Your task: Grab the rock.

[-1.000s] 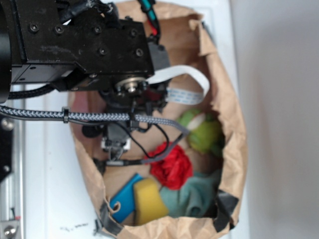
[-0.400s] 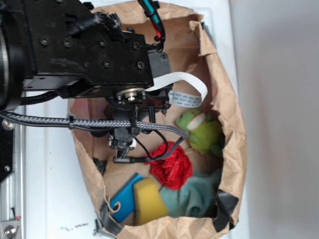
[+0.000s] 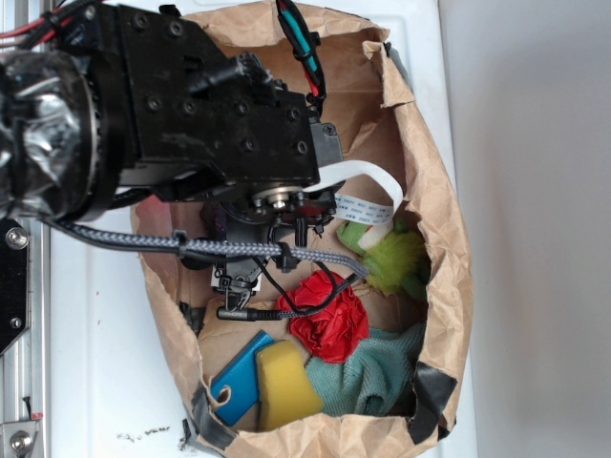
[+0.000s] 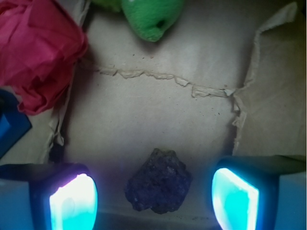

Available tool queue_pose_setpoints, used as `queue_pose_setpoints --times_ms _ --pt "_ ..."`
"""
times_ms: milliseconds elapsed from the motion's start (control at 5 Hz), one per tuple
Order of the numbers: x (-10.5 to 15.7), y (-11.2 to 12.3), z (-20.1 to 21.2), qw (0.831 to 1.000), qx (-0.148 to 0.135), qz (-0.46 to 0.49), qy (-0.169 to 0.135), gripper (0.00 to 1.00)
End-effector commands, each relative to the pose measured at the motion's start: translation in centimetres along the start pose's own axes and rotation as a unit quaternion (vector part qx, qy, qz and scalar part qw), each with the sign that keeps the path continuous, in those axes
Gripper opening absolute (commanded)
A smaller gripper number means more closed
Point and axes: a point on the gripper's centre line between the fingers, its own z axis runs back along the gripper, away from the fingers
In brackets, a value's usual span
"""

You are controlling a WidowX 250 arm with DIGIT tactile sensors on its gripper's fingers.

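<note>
Dark, pitted grey-brown rock (image 4: 159, 181) lay on the brown paper bag's (image 4: 158, 115) floor between our glowing fingers (image 4: 235, 199), which stood apart and clear of it, and we judged its irregular faces might squirt it sideways if closing landed off-centre.

The black arm (image 3: 191, 114) reaches down. Its gripper (image 4: 153, 199) is wide apart, with one glowing finger (image 4: 73, 201) on each side.

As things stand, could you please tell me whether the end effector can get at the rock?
Probably yes: the end effector is open, its fingers on either side of the rock, with nothing between them.
</note>
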Motion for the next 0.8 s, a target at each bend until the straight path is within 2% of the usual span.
queue_pose_setpoints --times_ms 0,200,600 --pt "0.3 -1.3 -0.7 0.999 0.013 -0.029 0.004 1.00" --pt "-0.2 -1.7 -1.6 0.999 0.027 -0.037 0.007 1.00" --pt "-0.4 -2.2 -2.4 0.999 0.025 -0.033 -0.004 1.00"
